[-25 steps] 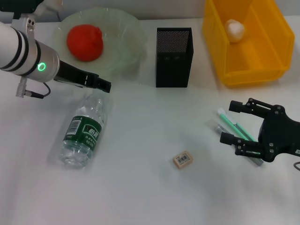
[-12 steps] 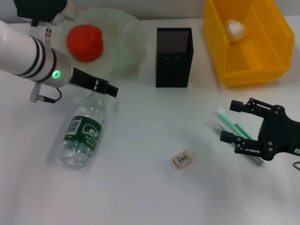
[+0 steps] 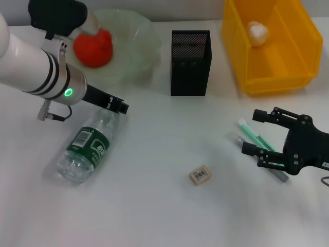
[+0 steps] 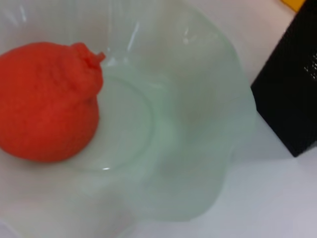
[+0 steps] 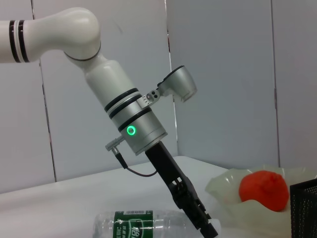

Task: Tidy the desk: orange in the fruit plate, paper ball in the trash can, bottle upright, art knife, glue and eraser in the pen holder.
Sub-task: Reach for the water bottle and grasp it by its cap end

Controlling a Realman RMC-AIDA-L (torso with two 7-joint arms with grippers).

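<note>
The bottle (image 3: 85, 149) lies on its side on the white desk, its cap end hidden under my left gripper (image 3: 119, 106), which is closing on its neck; the right wrist view shows that gripper (image 5: 205, 225) over the bottle (image 5: 133, 223). The orange (image 3: 93, 46) sits in the fruit plate (image 3: 139, 43). A paper ball (image 3: 257, 32) rests inside the trash can (image 3: 272, 72). The pen holder (image 3: 190, 62) stands upright at the back middle. The eraser (image 3: 200, 175) lies alone in front. My right gripper (image 3: 252, 135) hangs open over a green stick (image 3: 250, 132) and a grey one.
The left wrist view looks down on the orange (image 4: 47, 101) in the fruit plate (image 4: 233, 99) with the pen holder (image 4: 292, 99) beside it. Bare desk surface stretches between the bottle and the eraser.
My left gripper came down and toward the front onto the bottle's neck. The bottle swung with it, its base shifting left. The right gripper has not moved.
</note>
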